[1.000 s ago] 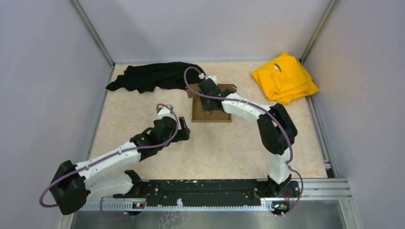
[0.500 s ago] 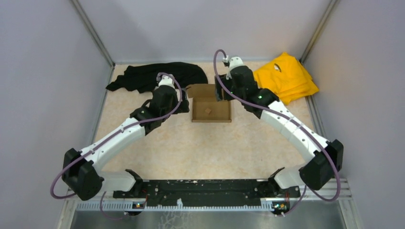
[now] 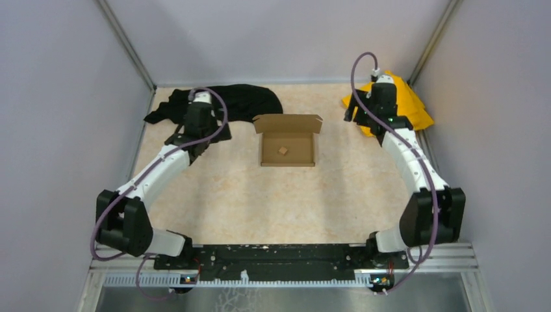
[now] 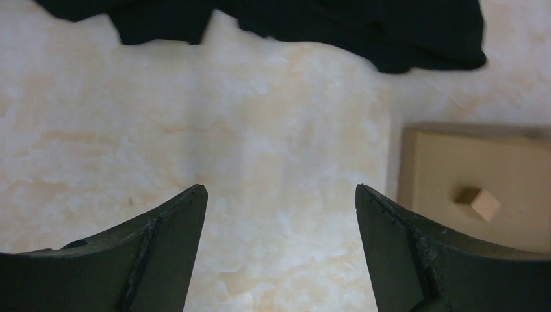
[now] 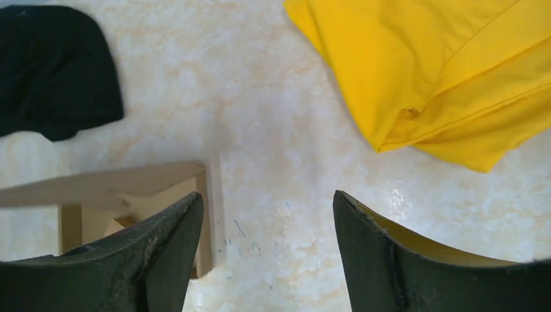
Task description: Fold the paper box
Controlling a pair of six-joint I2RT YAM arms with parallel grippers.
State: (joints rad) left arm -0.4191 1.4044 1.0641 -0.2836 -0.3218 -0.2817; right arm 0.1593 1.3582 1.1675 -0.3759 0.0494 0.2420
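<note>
The paper box [image 3: 287, 140] is a shallow brown cardboard mailer in the middle of the table. Its lid flap [image 3: 288, 122] stands open at the back, and a tiny brown cube [image 3: 283, 151] lies inside. My left gripper [image 3: 205, 130] is open and empty, left of the box and apart from it. In the left wrist view the gripper [image 4: 280, 188] is over bare table, with the box [image 4: 513, 162] and the cube [image 4: 479, 201] at the right. My right gripper [image 3: 364, 114] is open and empty, right of the box. In the right wrist view the gripper [image 5: 268, 195] is beside the box's corner [image 5: 104, 185].
A black cloth [image 3: 221, 104] lies at the back left, partly under my left wrist, and shows in the left wrist view [image 4: 325, 26]. A folded yellow cloth [image 3: 399, 107] lies at the back right by my right wrist [image 5: 442, 71]. Grey walls enclose the table.
Both arms swung outward from the box. The right gripper left the box's top and moved right toward the yellow cloth. The left moved back-left toward the black cloth.
</note>
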